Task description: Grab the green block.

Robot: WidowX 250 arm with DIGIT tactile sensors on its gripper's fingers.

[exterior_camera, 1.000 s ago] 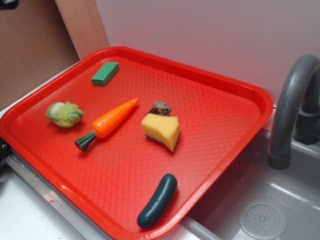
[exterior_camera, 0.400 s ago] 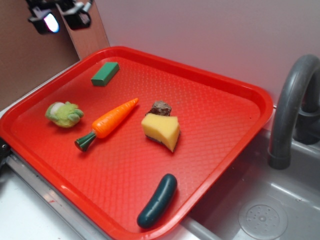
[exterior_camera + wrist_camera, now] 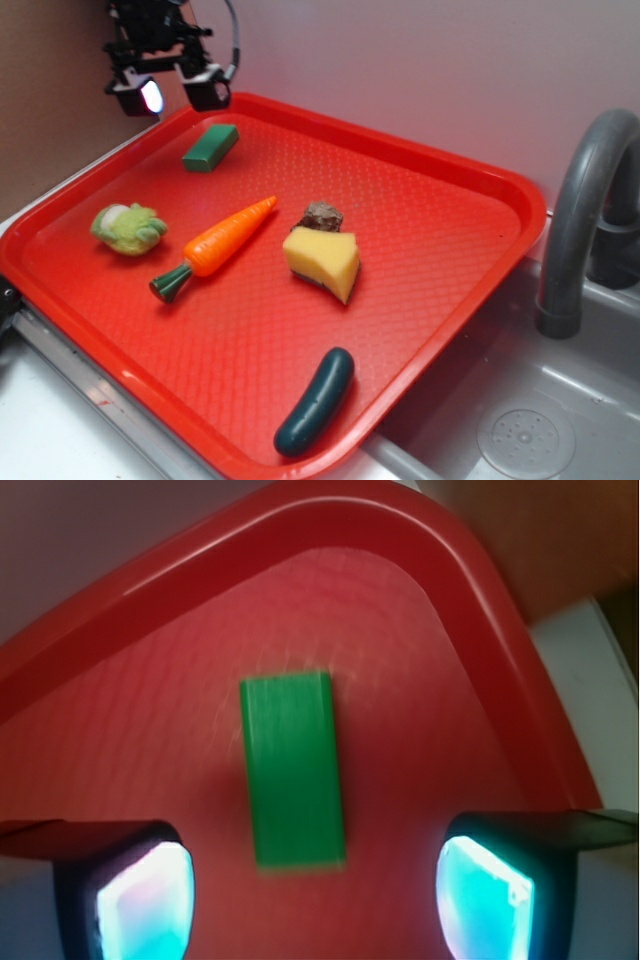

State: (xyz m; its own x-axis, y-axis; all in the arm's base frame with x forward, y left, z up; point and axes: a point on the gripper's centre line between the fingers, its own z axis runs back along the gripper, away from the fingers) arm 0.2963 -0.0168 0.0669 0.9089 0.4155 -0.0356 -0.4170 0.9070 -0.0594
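Note:
The green block [image 3: 210,147] lies flat near the far left corner of the red tray [image 3: 440,180]. In the wrist view the green block [image 3: 293,768] runs lengthwise just ahead of the two fingers, centred on the gap between them. My gripper [image 3: 170,93] hangs above the tray's far left rim, a little behind and above the block. It is open, and its glowing fingertip pads [image 3: 145,905] stand wide apart with nothing between them. The gripper [image 3: 315,905] is not touching the block.
On the tray also lie an orange carrot toy [image 3: 222,243], a pale green leafy lump [image 3: 128,228], a yellow wedge [image 3: 323,261] with a brown lump [image 3: 322,215] behind it, and a dark green cucumber toy [image 3: 315,400]. A grey faucet [image 3: 585,210] and sink [image 3: 520,430] are at the right.
My gripper came into view at the top left and has moved down and to the right, toward the green block. Nothing on the tray has moved.

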